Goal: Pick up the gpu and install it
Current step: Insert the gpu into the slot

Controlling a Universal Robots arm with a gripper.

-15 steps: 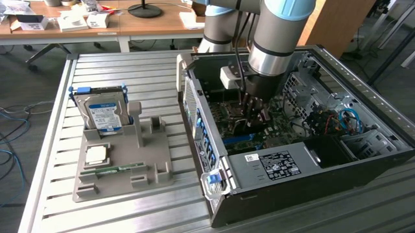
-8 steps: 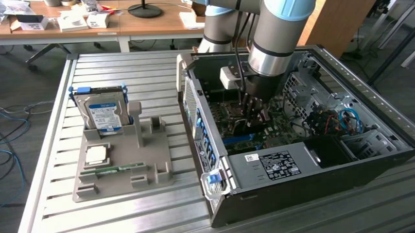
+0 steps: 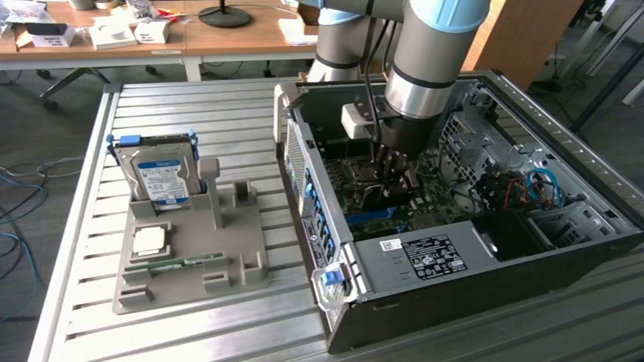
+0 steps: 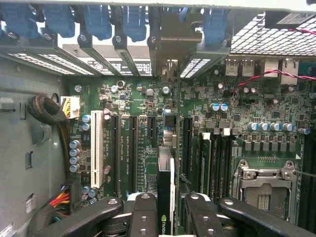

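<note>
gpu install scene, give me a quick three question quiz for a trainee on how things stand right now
1. Which part stands upright in the grey holder?
A) hard drive
B) keyboard
C) monitor
2. True or false: the gpu lies flat in that holder.
3. Fill in: the jaws hold the gpu edge-on above the ____ inside the open computer case.

Key:
1. A
2. False. It is between the jaws, inside the case.
3. motherboard
</note>
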